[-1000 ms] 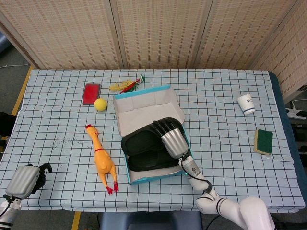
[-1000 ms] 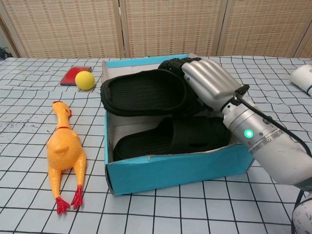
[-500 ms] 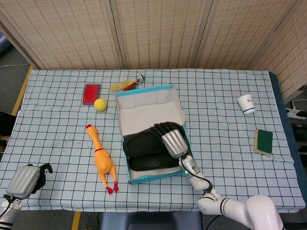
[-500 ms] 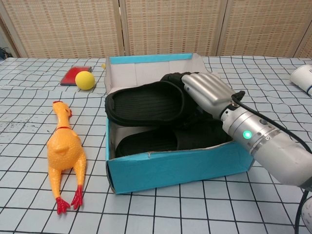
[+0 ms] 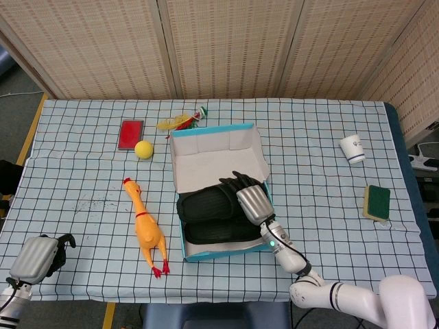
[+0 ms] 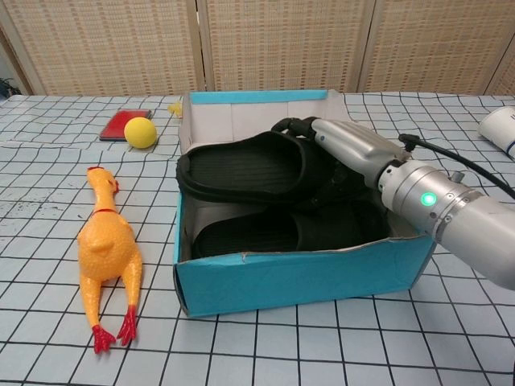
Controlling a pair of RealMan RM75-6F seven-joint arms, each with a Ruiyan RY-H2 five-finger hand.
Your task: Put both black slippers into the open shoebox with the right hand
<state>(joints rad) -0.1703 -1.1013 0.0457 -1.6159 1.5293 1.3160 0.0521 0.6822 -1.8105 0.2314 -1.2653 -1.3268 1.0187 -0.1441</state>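
Both black slippers lie stacked in the open blue shoebox (image 5: 226,251) (image 6: 298,273) at the table's middle. The upper slipper (image 5: 206,203) (image 6: 241,165) rests tilted on the lower slipper (image 5: 216,232) (image 6: 265,232), its heel end over the box's left wall. My right hand (image 5: 252,200) (image 6: 350,149) reaches in from the box's right side, its fingers curled around the upper slipper's strap. My left hand (image 5: 34,255) lies at the table's near left corner with its fingers curled in and nothing in it; the chest view does not show it.
A yellow rubber chicken (image 5: 147,229) (image 6: 107,253) lies left of the box. Behind it are a yellow ball (image 5: 143,149) (image 6: 139,132) and a red card (image 5: 129,133) (image 6: 125,122). A feathered toy (image 5: 184,122) lies behind the box. A white cup (image 5: 352,149) and a green sponge (image 5: 376,201) sit far right.
My right hand has lowered the upper slipper deeper into the box, onto the other slipper. The box has slid a little to the right. The left hand has not moved.
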